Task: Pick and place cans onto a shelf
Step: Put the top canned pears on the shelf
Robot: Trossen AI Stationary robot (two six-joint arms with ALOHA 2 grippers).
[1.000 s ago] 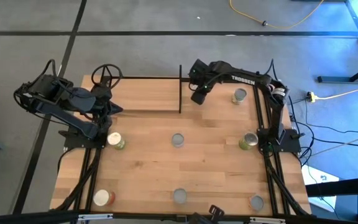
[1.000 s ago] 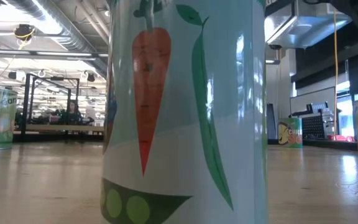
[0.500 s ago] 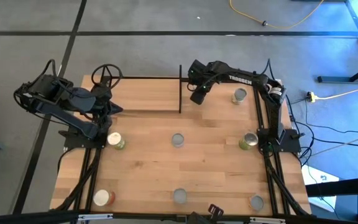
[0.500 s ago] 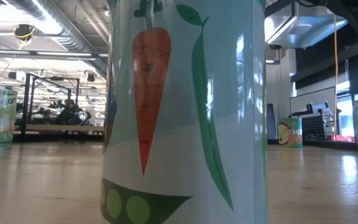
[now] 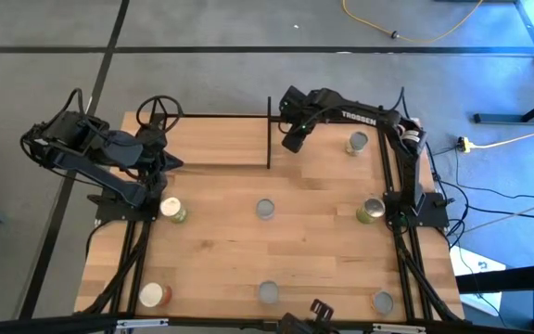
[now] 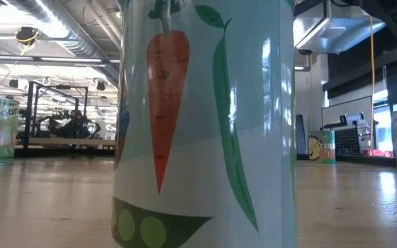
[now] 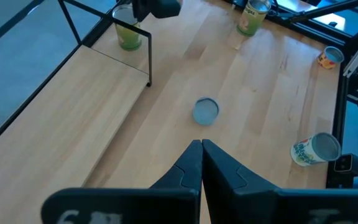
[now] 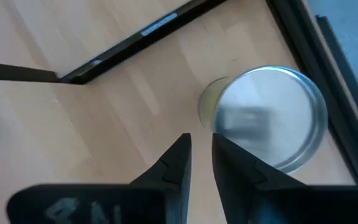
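Note:
A can (image 8: 269, 118) with a silvery top and a yellow-green label (image 7: 128, 34) stands on light wood in a corner of black rods. It is at the right end of the shelf (image 5: 211, 144), near the table's far edge. My right gripper (image 8: 201, 146) hangs just over it, pointing steeply down. Its fingers stand a little apart with nothing between them. In the high view the can shows just right of this gripper (image 5: 290, 139). My left gripper (image 7: 201, 146) waits shut above the shelf's left end (image 5: 160, 160). My right gripper comes from above at the can's silvery top (image 8: 253, 134), with one finger (image 8: 235, 158) over the top's edge. Whether that finger touches the can I cannot tell.
Several more cans stand upright on the table: one in the middle (image 5: 265, 209), one at the right (image 5: 371, 211) and one at the left (image 5: 172, 211). A can with a carrot-and-pea label (image 6: 205, 124) fills the low view. Black rails (image 5: 399, 186) run along the table's sides.

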